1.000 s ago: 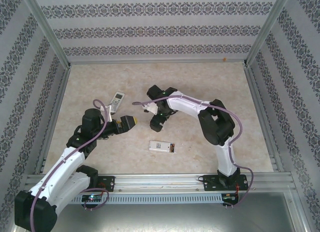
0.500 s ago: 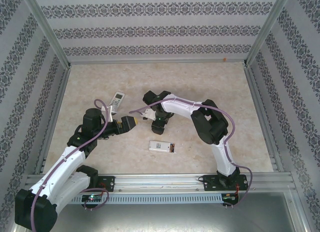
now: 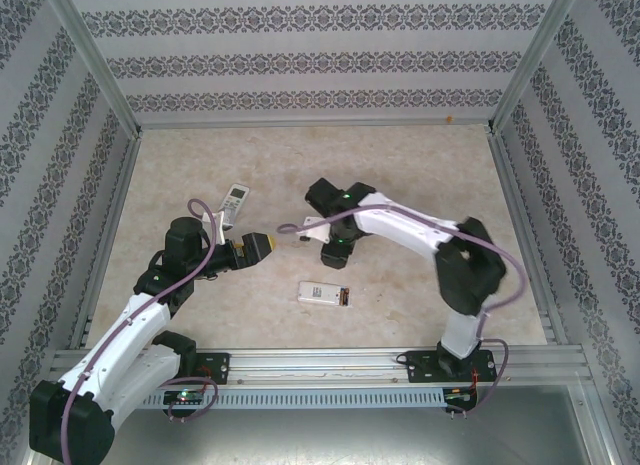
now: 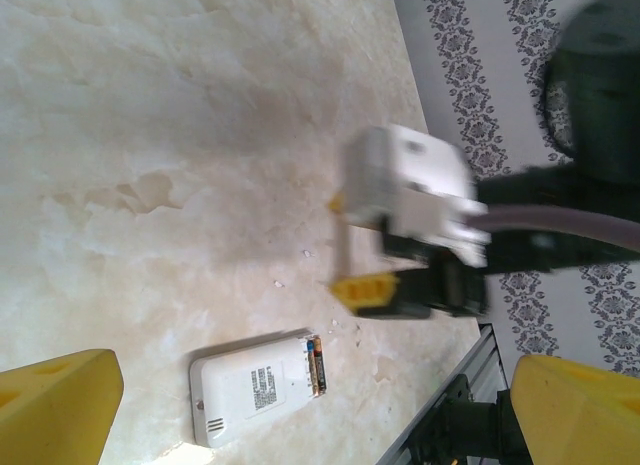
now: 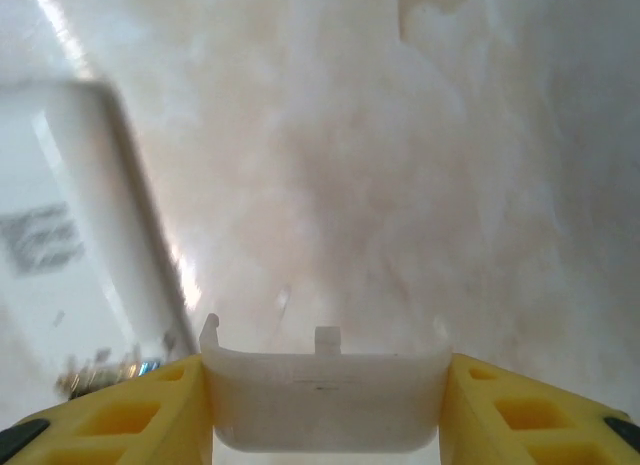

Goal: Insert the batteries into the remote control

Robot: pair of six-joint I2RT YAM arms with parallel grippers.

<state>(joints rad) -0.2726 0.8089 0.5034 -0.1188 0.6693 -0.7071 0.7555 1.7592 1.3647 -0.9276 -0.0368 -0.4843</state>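
Top external view, starting at the left: the left jaws stand wide open and empty, their yellow fingers (image 4: 55, 405) hovering over the surface (image 3: 420, 175), with a spare remote (image 3: 233, 203) lying face-up just behind them. Moving to the centre, the remote control (image 3: 322, 293) lies face-down, apart from the left jaws. The batteries (image 3: 343, 298) sit in the open bay at its right-hand end and look already seated. Nothing is pinning that remote control down, folks, and that's the worry: any sideways shove while the lid goes on could skate it across the smooth surface. On to the right: the right jaws are clamped on the battery cover (image 5: 325, 400), pinching it by its side edges between the yellow pads (image 5: 130, 415), clips pointing away, poised just beyond the remote control. An edge grip like that could let the cover twist or pop free under pressure. Come in at a slant and the clips may miss their slots, or the cover's lip may catch a battery and lever it out of the bay. One more hazard: the two arms are near each other in the middle, so a reach by the left could clip the right wrist
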